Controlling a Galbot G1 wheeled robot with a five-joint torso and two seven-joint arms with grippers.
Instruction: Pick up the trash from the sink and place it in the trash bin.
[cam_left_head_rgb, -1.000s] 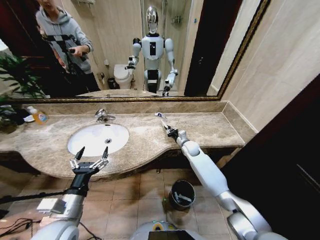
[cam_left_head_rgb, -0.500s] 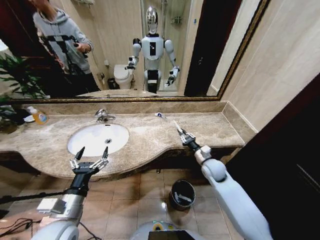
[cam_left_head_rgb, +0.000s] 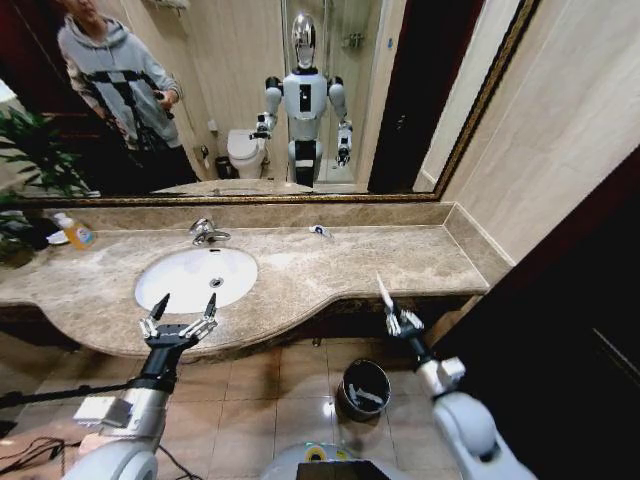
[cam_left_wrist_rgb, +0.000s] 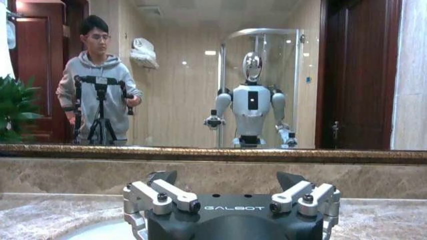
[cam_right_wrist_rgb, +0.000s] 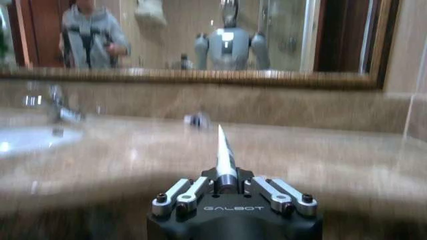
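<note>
Right gripper (cam_left_head_rgb: 403, 322) off the front edge of the countertop (cam_left_head_rgb: 420, 262), near its right end, above the floor and just up and to the right of the trash bin (cam_left_head_rgb: 364, 386). Fingers pinched tight on a thin white stick (cam_left_head_rgb: 383, 291), gripped at its lower end and pointing up and slightly back toward the mirror (in the right wrist view (cam_right_wrist_rgb: 224, 155) rising straight out from between the closed pads). Bin on the tiled floor below the counter's front edge, black with a shiny rim, a pale scrap lying inside.

Left gripper (cam_left_head_rgb: 178, 322) over the front rim of the sink (cam_left_head_rgb: 195, 276), fingers spread wide with nothing between them; same spread prongs in the left wrist view (cam_left_wrist_rgb: 233, 195).

White oval basin set in the left half of the counter, chrome faucet (cam_left_head_rgb: 207, 231) at its back edge. Small white-and-blue piece (cam_left_head_rgb: 320, 231) against the back edge of the counter, near the middle. Orange bottle (cam_left_head_rgb: 76, 233) at the far left back corner.
</note>
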